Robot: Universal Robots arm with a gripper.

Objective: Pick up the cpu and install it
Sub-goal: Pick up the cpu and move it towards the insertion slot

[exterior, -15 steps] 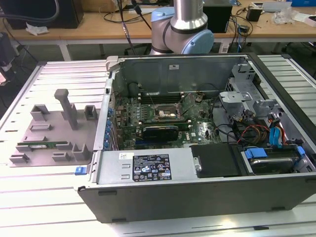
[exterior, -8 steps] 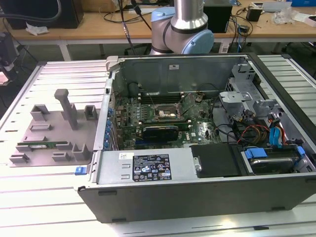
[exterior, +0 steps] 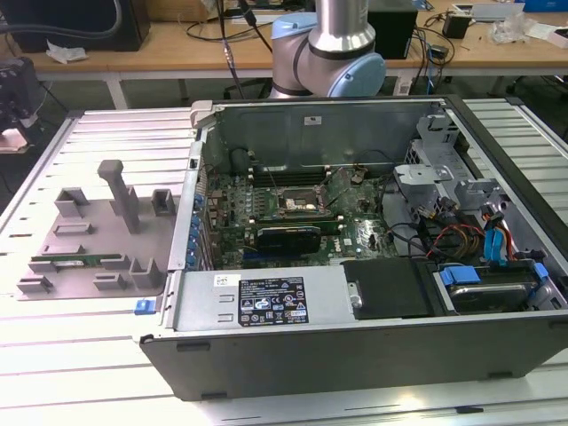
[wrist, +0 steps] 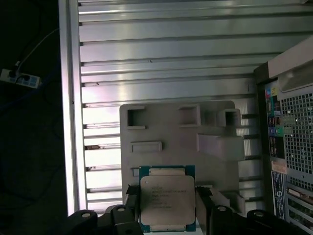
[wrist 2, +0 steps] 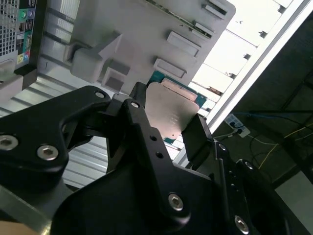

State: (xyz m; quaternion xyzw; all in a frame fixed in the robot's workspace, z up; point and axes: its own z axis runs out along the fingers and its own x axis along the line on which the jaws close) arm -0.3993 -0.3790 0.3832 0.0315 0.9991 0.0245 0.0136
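— Hand (wrist: pixel 167 196) first: how do its fingers stand?

— Closed in on the cpu (wrist: pixel 166 208) from two opposite edges, one black finger (wrist: pixel 132 215) on each side. The chip sits pinched between them, its silver lid facing the first wrist camera and a green rim showing around it.

— And in the second wrist view?

— Same grip: the hand (wrist 2: pixel 168 110) has the cpu (wrist 2: pixel 171 117) held by its edges between the fingertips.

— What lies below the hand?

— A grey moulded tray (wrist: pixel 181 142) with raised blocks and pockets, resting on the slatted aluminium bench (wrist: pixel 161 49). The cpu looks to hang clear of the tray, though I cannot tell how far.

— And beside the hand?

— The computer case (wrist: pixel 288 127), its ported back panel turned toward the tray. In the exterior view the case (exterior: pixel 355 311) lies open on its side on the bench, with the motherboard's socket (exterior: pixel 295 202) exposed inside and the tray (exterior: pixel 89 213) just next to the case.
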